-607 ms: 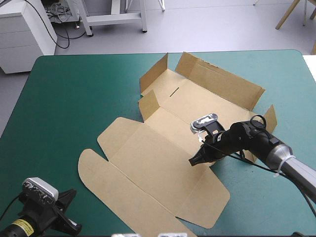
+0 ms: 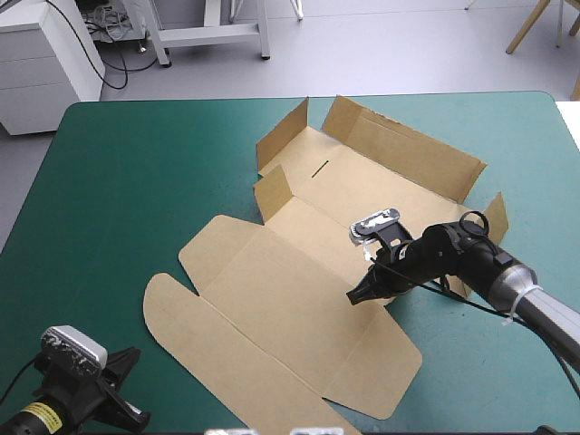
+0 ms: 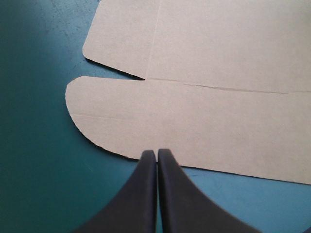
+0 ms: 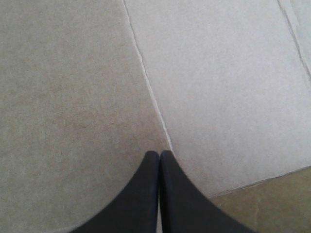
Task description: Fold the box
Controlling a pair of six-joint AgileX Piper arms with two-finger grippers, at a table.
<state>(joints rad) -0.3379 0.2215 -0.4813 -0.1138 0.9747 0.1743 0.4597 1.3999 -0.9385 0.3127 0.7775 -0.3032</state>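
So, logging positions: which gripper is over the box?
The right gripper, shut tips above a crease in the box. The left gripper, also shut, hangs short of its rounded flap, over the teal-green cover.

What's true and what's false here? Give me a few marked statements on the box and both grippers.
1. The box lies mostly flat on the teal-green cover, with only its far flaps raised. True.
2. The right gripper is open wide. False: it is shut, its tip over a crease in the board.
3. The left gripper is shut. True.
4. The left gripper grips the rounded flap. False: it holds nothing. The high view shows it near the table's near left corner, apart from the box.
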